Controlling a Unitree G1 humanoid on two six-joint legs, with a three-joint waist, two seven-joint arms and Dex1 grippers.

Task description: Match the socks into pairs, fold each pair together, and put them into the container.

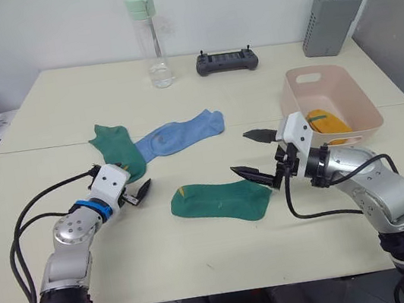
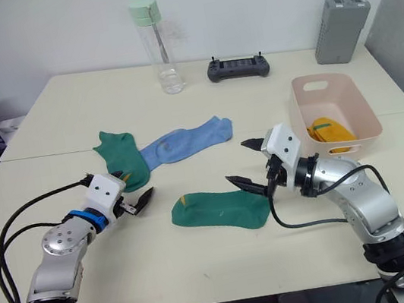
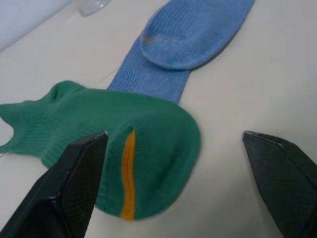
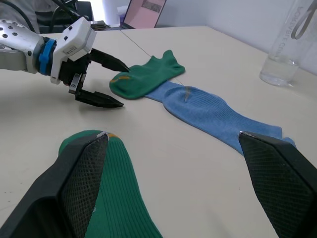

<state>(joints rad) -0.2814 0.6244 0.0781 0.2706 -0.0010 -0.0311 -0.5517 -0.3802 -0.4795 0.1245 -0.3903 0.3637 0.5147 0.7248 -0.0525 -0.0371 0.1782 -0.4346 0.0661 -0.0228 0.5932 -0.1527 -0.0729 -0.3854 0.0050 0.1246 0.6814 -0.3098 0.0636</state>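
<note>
On the counter, socks spread between my fingers

At the far left, my left gripper [image 1: 137, 186] hovers with its fingers spread wide and empty, just short of the toe of one green sock [image 1: 118, 148]. That sock's middle touches the blue sock [image 1: 179, 135] lying beside it. Nearer the middle lies the second green sock [image 1: 221, 201], flat. Over its right end my right gripper [image 1: 256, 155] hangs with fingers wide apart, holding nothing. Further right, the pink container [image 1: 336, 85] holds yellow socks [image 1: 328, 122]
</note>
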